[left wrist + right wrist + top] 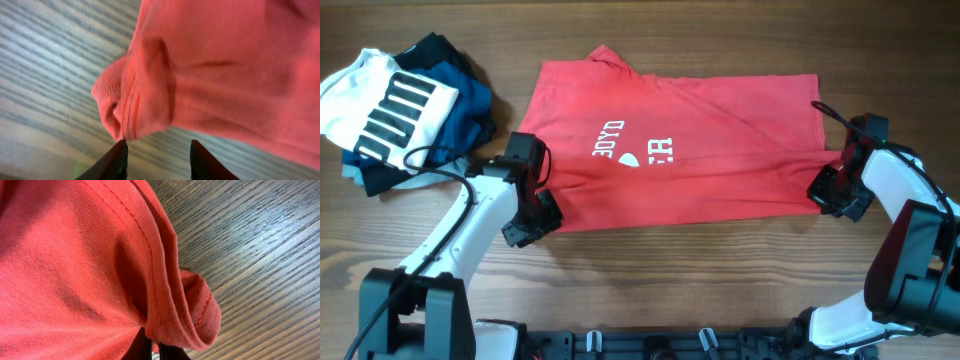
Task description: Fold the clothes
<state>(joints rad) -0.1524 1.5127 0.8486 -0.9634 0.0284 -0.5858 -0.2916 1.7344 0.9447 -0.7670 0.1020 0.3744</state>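
Red T-shirt (pixel 690 140), centre frame, half-folded on the table (pixel 720 270): light, limp cotton, likely best pinched at stitched hems. Left gripper (pixel 157 149), lower-left corner, stands parted and empty; right gripper (pixel 154 349) pinches the right-hand hem.

- I am wearing white shells on my left arm (pixel 460 235) and right arm (pixel 890 180), with black joints.
- Black cables (pixel 440 172) are running along both arms.
- My left gripper (pixel 159 147) is showing two dark, tapering fingers (pixel 116 162).

Left pincer (pixel 158 152) stands parted; right pincer (pixel 155 349) looks clamped tight.
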